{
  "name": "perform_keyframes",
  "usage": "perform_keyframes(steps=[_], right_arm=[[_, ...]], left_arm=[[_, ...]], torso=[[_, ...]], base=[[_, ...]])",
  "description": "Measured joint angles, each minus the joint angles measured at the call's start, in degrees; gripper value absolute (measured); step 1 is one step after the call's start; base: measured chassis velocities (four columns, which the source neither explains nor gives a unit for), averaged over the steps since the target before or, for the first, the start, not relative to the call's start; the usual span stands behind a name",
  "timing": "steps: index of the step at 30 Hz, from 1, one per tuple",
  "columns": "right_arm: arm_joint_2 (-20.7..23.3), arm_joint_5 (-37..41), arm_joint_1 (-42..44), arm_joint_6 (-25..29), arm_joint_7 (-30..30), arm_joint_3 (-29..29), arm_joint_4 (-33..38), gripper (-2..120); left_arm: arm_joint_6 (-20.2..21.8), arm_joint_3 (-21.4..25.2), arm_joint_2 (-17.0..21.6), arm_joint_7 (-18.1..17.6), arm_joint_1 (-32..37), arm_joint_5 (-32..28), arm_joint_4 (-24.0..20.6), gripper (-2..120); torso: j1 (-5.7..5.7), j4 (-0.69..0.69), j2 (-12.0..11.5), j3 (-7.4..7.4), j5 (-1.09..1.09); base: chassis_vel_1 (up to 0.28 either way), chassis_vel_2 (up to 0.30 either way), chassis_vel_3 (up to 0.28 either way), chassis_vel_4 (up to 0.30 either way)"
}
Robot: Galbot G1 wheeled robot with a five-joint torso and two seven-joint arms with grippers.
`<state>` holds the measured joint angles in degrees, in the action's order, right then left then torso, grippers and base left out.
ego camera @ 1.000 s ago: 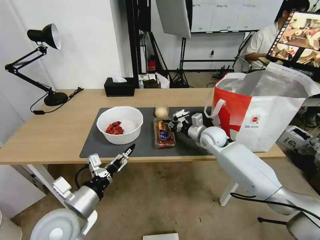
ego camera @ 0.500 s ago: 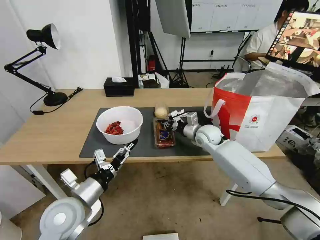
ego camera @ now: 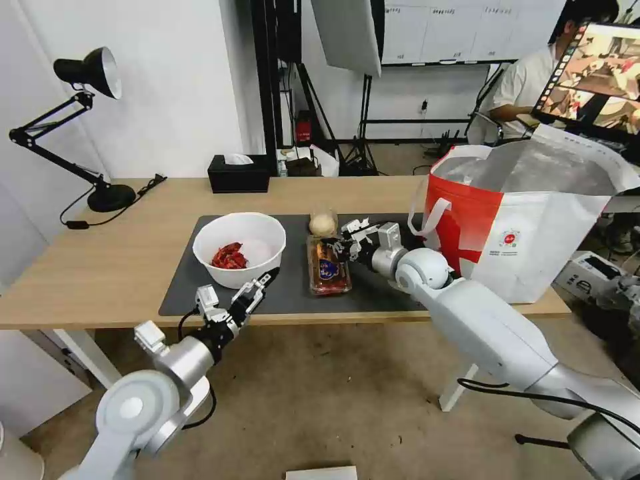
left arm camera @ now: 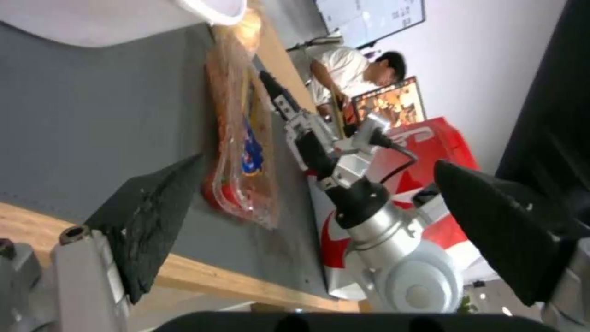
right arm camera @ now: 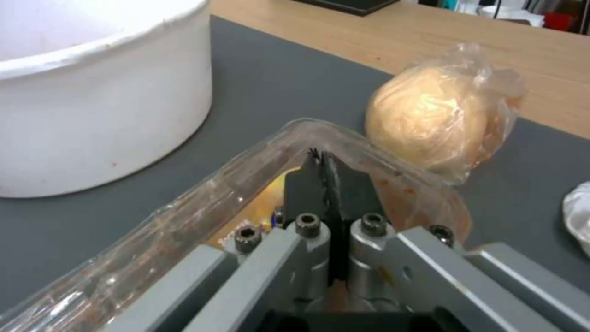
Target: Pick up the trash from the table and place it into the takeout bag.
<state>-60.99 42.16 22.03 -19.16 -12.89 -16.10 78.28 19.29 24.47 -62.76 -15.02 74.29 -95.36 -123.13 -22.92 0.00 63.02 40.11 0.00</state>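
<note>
The left hand (ego camera: 261,285) hangs open at the surface (ego camera: 100,267) edge below the bowl (ego camera: 240,249); the right hand (right arm camera: 324,171) pinches the clear tray (ego camera: 329,267) (unlifted); the takeout bag (ego camera: 533,220) awaits all trash.

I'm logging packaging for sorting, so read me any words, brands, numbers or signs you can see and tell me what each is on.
No text reads clearly enough to quote.
Takeout bag: round red logo with a line of small print beneath, too small to read.
Clear hinged food tray: blue and yellow label inside, blurred.
Whiteboard: rows of handwriting, too small to read.
Monitor: pictures, no legible words.
</note>
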Motion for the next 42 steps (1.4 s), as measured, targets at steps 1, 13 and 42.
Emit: perform_keyframes(steps=[1,13,42], right_arm=[[0.1,0.0,0.0,0.0,0.2,0.0,0.0,0],[0.3,0.2,-0.1,0.0,0.3,0.1,0.7,0],[0.7,0.2,1.0,-0.1,0.8,1.4,1.5,0]], left_arm=[[0.3,-0.8,-0.1,-1.4,-1.2,0.0,0.4,100],[0.5,-5.9,-2.2,-5.3,-7.6,0.5,4.9,100],[-9.9,-17.1,-7.3,-11.7,-16.8,11.5,12.8,100]], torso=[[0.0,0.0,0.0,0.0,0.01],[0.0,0.0,0.0,0.0,0.0],[0.0,0.0,0.0,0.0,0.0]], base=[[0.0,0.0,0.0,0.0],[0.0,0.0,0.0,0.0],[0.0,0.0,0.0,0.0]])
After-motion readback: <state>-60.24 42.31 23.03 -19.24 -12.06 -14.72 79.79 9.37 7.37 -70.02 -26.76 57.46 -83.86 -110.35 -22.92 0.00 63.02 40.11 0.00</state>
